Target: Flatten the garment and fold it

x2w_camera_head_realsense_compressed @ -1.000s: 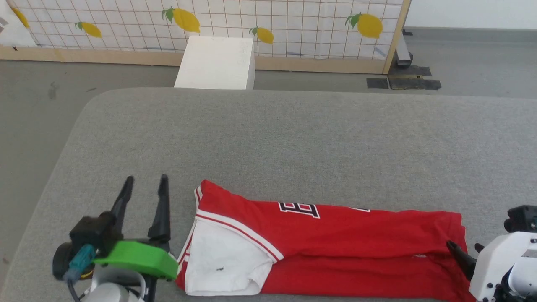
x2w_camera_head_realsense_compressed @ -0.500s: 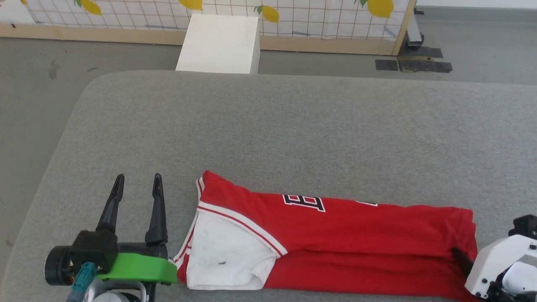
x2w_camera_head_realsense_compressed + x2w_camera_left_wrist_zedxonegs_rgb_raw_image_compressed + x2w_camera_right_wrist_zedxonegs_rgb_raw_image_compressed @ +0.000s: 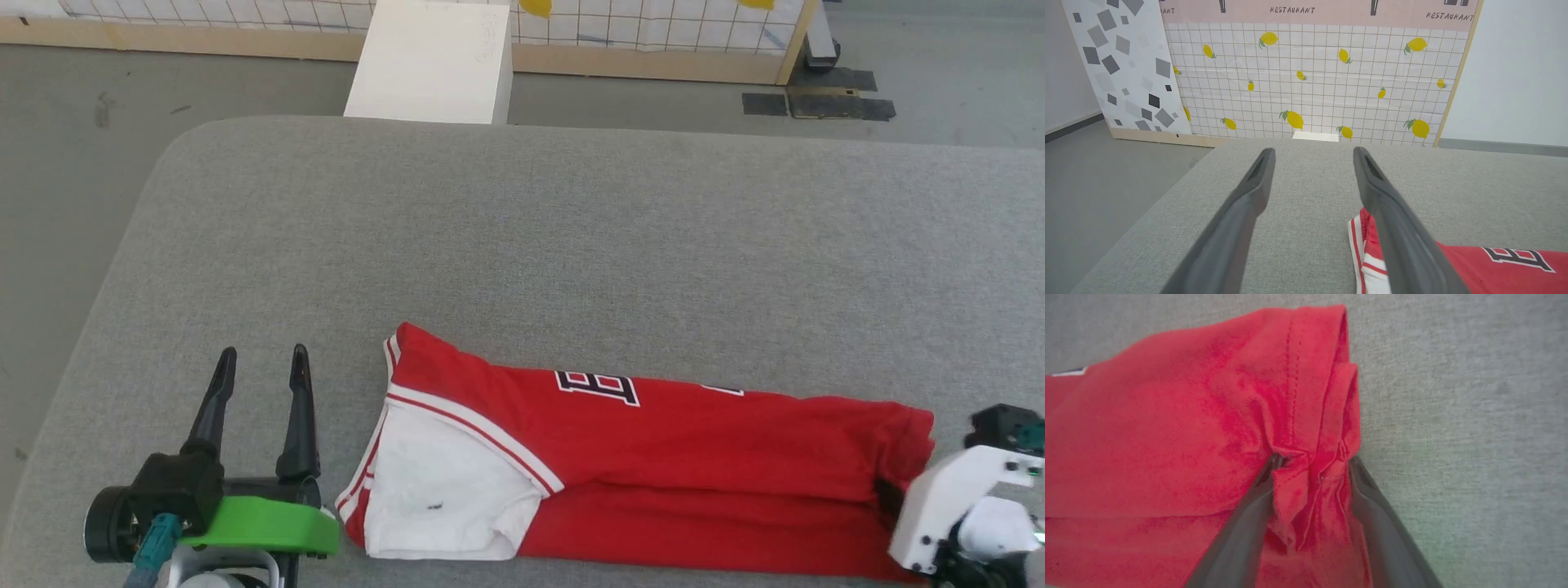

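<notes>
garment (image 3: 694, 457) 1 | left tool (image 3: 263, 353) + right tool (image 3: 1314, 459) = 2 | white box (image 3: 429, 61) 1 | table (image 3: 571, 229) 1

The garment (image 3: 653, 457) is soft, matt red cloth with a stitched hem, and its sleeve (image 3: 441, 490) is white cloth. Under the garment, the table (image 3: 522, 245) is covered in rough grey felt-like fabric. Left of the garment, the left gripper (image 3: 261, 359) has matt dark fingers (image 3: 1241, 212) and a smooth green plastic cover (image 3: 261, 523). Beyond the garment, the panel frame (image 3: 653, 63) looks like bare wood.

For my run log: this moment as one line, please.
garment: folded lengthwise | left gripper: open, empty | right gripper: closing on garment
</notes>
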`<state>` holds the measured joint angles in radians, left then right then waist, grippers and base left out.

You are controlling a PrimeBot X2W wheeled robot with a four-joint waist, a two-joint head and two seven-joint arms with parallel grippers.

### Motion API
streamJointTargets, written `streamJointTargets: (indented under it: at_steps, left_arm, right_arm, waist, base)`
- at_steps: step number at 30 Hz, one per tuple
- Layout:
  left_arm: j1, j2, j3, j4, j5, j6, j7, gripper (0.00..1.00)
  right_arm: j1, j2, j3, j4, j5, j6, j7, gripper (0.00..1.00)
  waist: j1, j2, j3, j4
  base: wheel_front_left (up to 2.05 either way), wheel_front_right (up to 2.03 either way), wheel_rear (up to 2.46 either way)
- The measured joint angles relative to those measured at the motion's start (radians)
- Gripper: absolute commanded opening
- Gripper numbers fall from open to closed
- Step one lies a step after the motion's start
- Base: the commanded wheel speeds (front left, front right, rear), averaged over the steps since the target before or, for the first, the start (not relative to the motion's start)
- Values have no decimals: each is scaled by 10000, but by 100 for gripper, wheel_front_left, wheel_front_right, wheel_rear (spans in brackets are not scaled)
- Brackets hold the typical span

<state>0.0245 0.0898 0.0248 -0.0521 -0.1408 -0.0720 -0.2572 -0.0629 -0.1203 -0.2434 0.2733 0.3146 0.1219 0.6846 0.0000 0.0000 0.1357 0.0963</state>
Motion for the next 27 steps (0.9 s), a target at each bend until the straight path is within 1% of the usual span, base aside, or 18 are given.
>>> streamJointTargets:
  at_steps: [3,7,12,14,20,22,24,27]
  left_arm:
    - [0,-81,79,100,40,-102,0,100]
    - [0,-186,180,178,84,-211,0,100]
    - [0,-232,272,151,194,-328,0,100]
    - [1,-261,326,44,184,-339,0,100]
    - [2,-297,395,48,213,-428,0,100]
    - [3,-307,397,102,219,-431,0,100]
    - [12,-311,401,230,188,-466,0,100]
    - [134,-318,362,385,263,-506,0,100]
  right_arm:
    - [-80,186,163,75,23,10,-94,0]
    - [-110,190,50,150,-100,27,-299,0]
    - [-141,13,-522,155,-341,111,-548,0]
    - [-189,-144,-1045,186,-550,111,-616,0]
    - [-197,-1250,-2067,337,-1091,107,-589,0]
    - [-198,-1390,-2245,416,-1097,107,-585,0]
    - [-196,-1480,-2196,437,-1099,107,-558,0]
    - [-189,-1379,-1990,318,-754,107,-499,0]
  waist:
    - [0,0,-73,-29]
    - [0,0,-222,-73]
    - [1,0,-381,-144]
    - [1,0,-415,-173]
    - [1,0,-490,-229]
    - [1,0,-530,-241]
    - [1,0,-577,-251]
    - [1,0,-682,-292]
  base:
    - [0,0,0]
    - [0,0,0]
    - [0,0,0]
    - [0,0,0]
    - [0,0,0]
    - [0,0,0]
    - [0,0,0]
    - [0,0,0]
